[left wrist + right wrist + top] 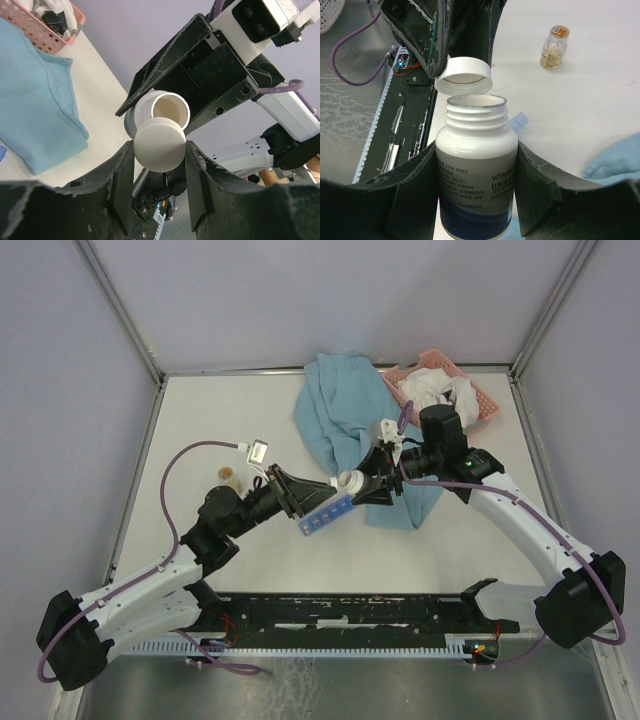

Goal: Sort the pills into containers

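A white vitamin bottle (477,165) with a blue band is clamped in my right gripper (477,170), shut on its body. Its threaded mouth (167,107) is uncapped. Its white screw cap (160,144) sits just off the mouth, and my left gripper (160,150) is shut on the cap's rim. From above, both grippers meet over mid-table, left (300,495) and right (375,485). The containers, a narrow blue organiser strip (325,518), lie on the table just below them; one end of the organiser (517,121) peeks out behind the bottle. The pills are hidden.
A small glass jar (554,47) with tan contents stands on the white table, left of the grippers from above (232,478). A light blue cloth (340,420) lies behind them. A pink mesh basket (440,390) with white items sits at the back right. A black rail (350,612) runs along the near edge.
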